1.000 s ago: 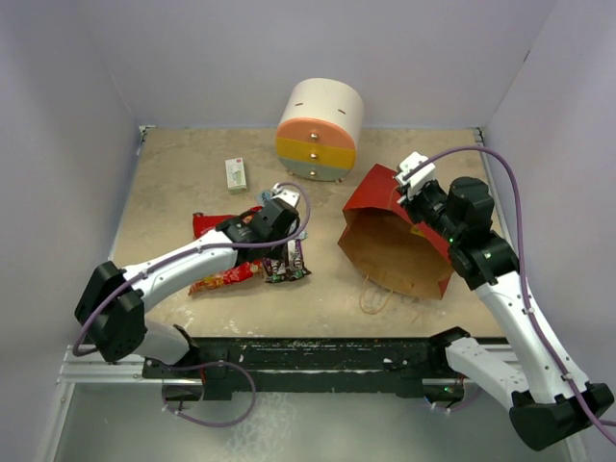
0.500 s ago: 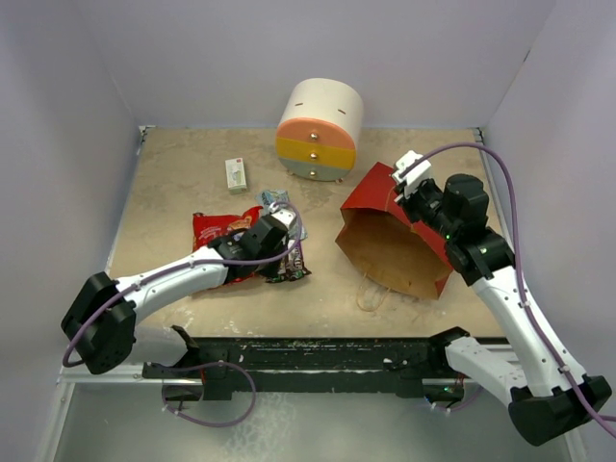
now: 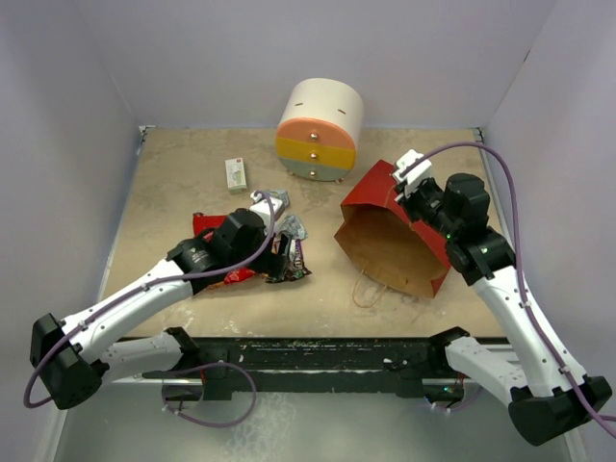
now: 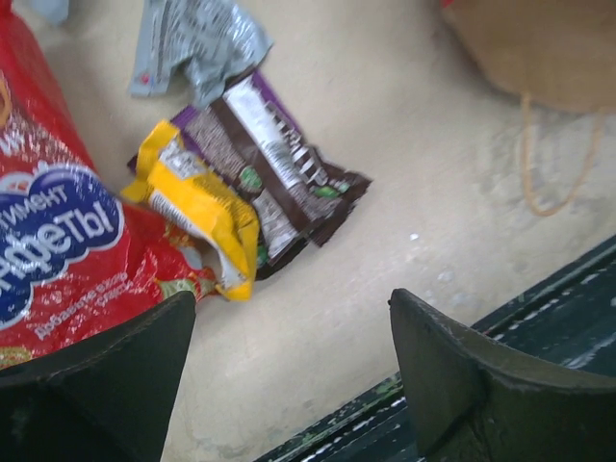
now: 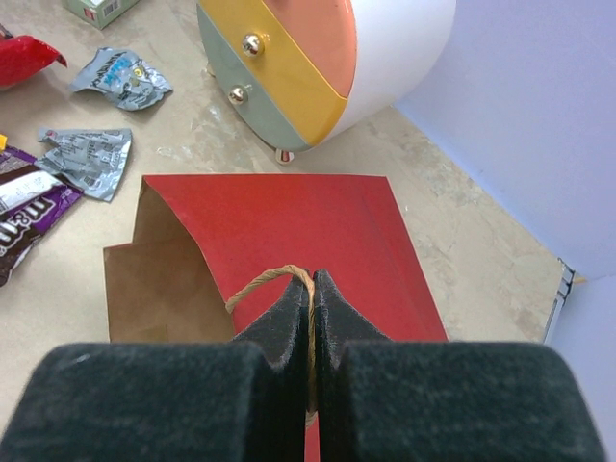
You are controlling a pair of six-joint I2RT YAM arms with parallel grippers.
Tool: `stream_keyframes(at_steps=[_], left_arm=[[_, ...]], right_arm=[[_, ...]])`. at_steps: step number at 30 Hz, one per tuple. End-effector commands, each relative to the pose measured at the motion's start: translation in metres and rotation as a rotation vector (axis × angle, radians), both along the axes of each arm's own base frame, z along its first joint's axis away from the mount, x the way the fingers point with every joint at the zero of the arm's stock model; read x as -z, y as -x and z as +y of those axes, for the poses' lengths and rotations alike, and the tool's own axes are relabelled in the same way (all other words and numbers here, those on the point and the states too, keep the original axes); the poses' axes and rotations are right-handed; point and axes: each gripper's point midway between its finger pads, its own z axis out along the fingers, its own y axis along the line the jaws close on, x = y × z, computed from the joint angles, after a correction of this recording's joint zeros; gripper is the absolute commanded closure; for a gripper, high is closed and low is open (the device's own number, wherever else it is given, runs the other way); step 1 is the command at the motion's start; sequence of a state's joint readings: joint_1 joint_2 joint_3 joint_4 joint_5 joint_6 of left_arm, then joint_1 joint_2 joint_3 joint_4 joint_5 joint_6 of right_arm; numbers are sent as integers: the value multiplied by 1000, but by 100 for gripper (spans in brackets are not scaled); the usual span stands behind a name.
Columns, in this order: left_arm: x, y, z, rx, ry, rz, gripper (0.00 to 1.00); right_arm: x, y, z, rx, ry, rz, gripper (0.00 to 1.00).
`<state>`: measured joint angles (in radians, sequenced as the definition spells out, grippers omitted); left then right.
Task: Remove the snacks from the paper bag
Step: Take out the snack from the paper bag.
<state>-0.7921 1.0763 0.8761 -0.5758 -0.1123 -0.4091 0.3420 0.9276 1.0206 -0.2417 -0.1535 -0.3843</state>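
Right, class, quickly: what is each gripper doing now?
Left gripper: open, holding nothing.
Right gripper: shut on the handle of the paper bag.

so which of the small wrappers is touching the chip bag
The yellow-orange wrapper: its edge overlaps the red chip bag. The dark brown wrapper lies on its other side, and the silver wrapper sits apart from the bag.

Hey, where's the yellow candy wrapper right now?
In the left wrist view the yellow wrapper lies left of centre, between the red chip bag and the dark brown wrapper, touching both.
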Motion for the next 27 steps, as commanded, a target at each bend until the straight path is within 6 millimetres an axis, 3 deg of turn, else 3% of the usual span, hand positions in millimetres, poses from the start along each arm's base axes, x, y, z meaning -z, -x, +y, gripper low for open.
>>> stream_keyframes(at_steps=[1, 5, 7, 11, 15, 27], left_arm=[[-44, -7, -32, 92, 140, -71, 14], [-56, -1, -79, 229, 208, -144, 16], [-57, 10, -112, 316, 173, -203, 17], [-53, 11, -163, 378, 176, -300, 21], [-53, 9, -213, 461, 201, -430, 45], [8, -32, -317, 530, 194, -603, 62]], right_arm=[[-37, 3, 7, -30, -52, -78, 100], [-40, 8, 10, -55, -55, -77, 100], [-41, 11, 13, -70, -75, -71, 100], [-43, 15, 20, -97, -130, -59, 100], [-43, 16, 22, -93, -154, -41, 100], [-40, 20, 22, -100, -133, 30, 100]])
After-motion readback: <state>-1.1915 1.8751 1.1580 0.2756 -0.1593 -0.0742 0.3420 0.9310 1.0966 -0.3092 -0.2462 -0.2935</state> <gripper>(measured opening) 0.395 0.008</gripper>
